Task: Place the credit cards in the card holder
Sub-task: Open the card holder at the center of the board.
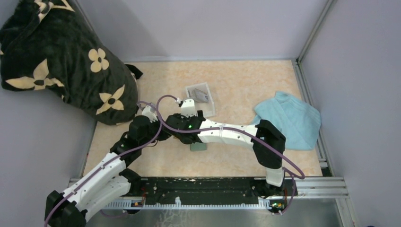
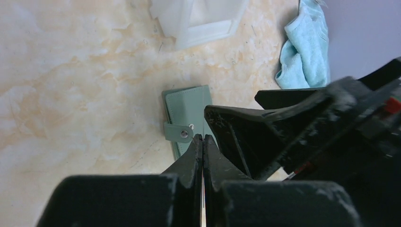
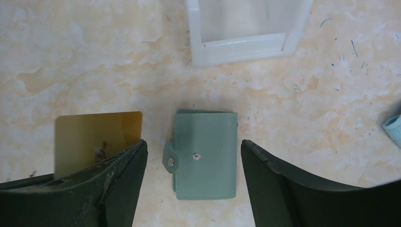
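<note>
Two containers on the counter (image 1: 246,85): tray (image 3: 241,47) and holder (image 3: 205,153).

Tray: white plastic, mid-counter, just far of the arms. It has pale grey cards (image 1: 202,96) in a leaning stack inside. Count unclear from the top view, and the wrist views only catch its near wall.

Holder: grey-green, flat on the counter, near of the tray and apart from it. Folded shut with the snap tab unfastened on its left edge. No card in it that I can see.

Left tool (image 2: 203,137): fingers pressed together on a thin edge, which is the yellow card (image 3: 94,135) seen edge-on. The right wrist view shows that card face-on, left of the holder, with its near part hidden behind a finger.

Right tool (image 3: 193,142): spread wide, gripping nothing, one finger on either side of the holder, above it. Can't tell whether it touches.

Towel (image 1: 288,120): light blue, crumpled, at the right edge, well apart from the holder.

Black cloth (image 1: 52,56) with cream flowers is heaped at far left.
</note>
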Tool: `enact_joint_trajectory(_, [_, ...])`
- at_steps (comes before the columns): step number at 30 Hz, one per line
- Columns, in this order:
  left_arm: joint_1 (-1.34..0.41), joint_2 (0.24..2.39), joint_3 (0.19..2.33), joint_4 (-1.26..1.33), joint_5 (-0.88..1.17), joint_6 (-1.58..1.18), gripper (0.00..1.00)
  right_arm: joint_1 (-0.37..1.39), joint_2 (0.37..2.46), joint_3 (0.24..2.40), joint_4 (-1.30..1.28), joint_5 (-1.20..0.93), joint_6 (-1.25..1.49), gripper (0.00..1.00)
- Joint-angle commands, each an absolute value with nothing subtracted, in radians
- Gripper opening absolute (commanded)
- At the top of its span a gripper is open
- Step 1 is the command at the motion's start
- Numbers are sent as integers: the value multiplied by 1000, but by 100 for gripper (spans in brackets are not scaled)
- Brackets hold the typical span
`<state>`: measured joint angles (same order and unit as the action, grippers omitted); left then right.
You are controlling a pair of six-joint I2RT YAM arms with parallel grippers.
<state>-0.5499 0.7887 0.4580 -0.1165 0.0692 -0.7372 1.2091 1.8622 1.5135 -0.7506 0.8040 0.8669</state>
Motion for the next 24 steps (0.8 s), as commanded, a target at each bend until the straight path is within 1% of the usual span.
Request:
enact_joint_trajectory(1, [-573,749,497,-145,34,-644,0,1216,1839,1554,-822,833,925,72])
enact_joint_trajectory(7, [-572,739,505,-194,18,-639,0,1223,1828,1543,-896,860,969,72])
enact_joint_trajectory(14, [-572,712,427,-150,61,-719,0,1250,1780,1467,-866,832,951,72])
enact_joint_trajectory(18, [-572,745,437,-175,46,-727,0,1293,1778,1431,-851,847,916,74])
enact_joint_trajectory(24, [-572,811,447,-167,33,-743,0,1326,1721,1325,-807,860,877,76])
